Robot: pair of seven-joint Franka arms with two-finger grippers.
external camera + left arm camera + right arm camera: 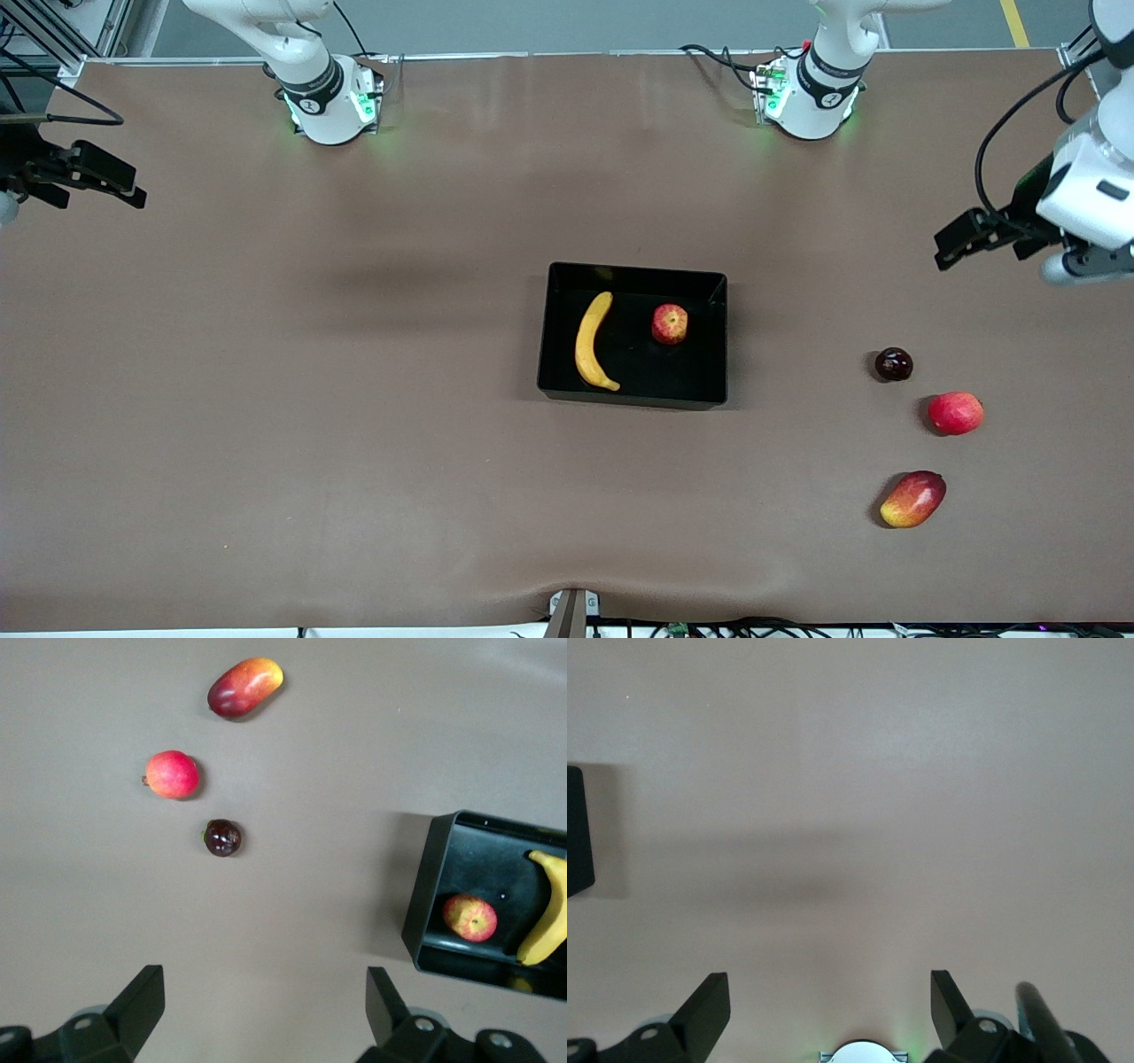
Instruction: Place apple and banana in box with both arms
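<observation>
Even overhead light, soft shadows (box (719, 292) walls glossy); sharp focus.

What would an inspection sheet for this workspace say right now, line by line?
Surface: brown table mat, slight ripple at the camera edge.
Job's things: curved yellow banana and streaked red apple lie apart inside the shallow black plastic box.
Clutter: dark round fruit, pinkish-red round fruit, red-and-yellow oval fruit, toward the left arm's end.
Grippers: left gripper and right gripper open, empty, the left moving, the right waiting at its table end.
Cables: black leads by the bases.
Surroundings: grey floor.
</observation>
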